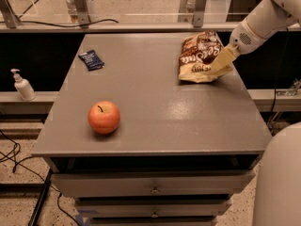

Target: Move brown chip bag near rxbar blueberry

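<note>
Camera view: tool [217, 68] closes on crinkly brown-and-cream chip bag [197, 51] at one edge, well apart from flat navy rxbar blueberry wrapper [91, 60]; a thin edge-hold may slip in transit.

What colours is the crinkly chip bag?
Crinkly brown chip bag: dark brown with white lettering, tan-cream lower edge; camera view. The tool sits at its right edge.

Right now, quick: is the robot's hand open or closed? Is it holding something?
Gripper: closing on the chip bag, not yet gripping the bag's right edge at the far right of the table.
</note>
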Controlling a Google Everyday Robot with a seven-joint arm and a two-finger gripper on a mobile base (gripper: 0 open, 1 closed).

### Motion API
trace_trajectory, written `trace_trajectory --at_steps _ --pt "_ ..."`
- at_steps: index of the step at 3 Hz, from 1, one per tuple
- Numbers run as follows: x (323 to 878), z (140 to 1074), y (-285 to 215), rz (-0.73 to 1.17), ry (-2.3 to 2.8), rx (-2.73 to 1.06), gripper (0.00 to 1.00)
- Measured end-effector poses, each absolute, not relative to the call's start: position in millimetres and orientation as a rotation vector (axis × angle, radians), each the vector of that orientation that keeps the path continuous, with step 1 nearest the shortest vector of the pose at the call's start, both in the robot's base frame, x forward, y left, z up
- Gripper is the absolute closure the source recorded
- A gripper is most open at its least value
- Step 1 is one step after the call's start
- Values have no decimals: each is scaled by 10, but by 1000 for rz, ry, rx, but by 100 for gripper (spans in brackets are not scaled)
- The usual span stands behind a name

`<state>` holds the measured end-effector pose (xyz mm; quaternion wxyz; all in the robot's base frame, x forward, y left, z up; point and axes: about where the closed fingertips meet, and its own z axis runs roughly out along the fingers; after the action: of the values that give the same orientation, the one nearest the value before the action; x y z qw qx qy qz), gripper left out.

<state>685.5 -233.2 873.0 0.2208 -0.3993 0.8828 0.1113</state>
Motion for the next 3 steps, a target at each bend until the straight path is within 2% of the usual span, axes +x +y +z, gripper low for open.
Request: trace_trajectory --at_steps 1,2,3 --pt "6867 8693 -2322 311 2443 -1107 88" --pt "6839 8758 -2260 328 2411 -1133 100" --pt "6860 9046 -1842 394 2300 -1169 100"
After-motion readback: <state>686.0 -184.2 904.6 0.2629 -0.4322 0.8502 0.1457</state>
